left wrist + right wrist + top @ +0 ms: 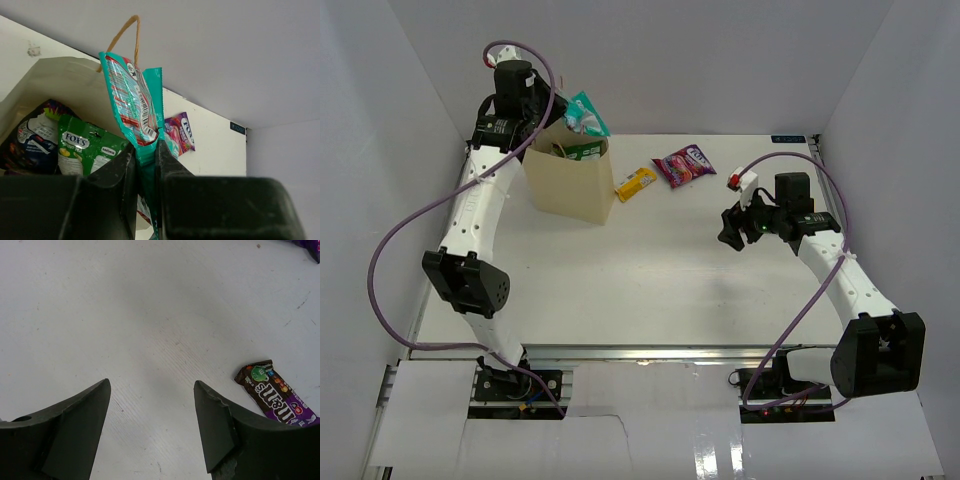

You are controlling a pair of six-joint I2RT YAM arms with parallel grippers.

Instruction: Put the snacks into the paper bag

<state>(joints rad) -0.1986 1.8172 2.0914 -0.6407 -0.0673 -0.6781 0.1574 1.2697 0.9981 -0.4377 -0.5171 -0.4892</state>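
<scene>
The cream paper bag stands upright at the back left. My left gripper is shut on the teal packet and holds it over the bag's open mouth. In the left wrist view the teal packet stands up between the fingers. The green packet and the dark blue chip bag lie inside the bag. The yellow bar and the pink-magenta packet lie on the table right of the bag. My right gripper is open and empty above the table, and the dark purple-brown candy pack lies to its right.
White walls close in the table on the left, back and right. The bag's brown loop handle stands up behind the teal packet. The white table stretches between the arms. A purple cable loops beside the left arm.
</scene>
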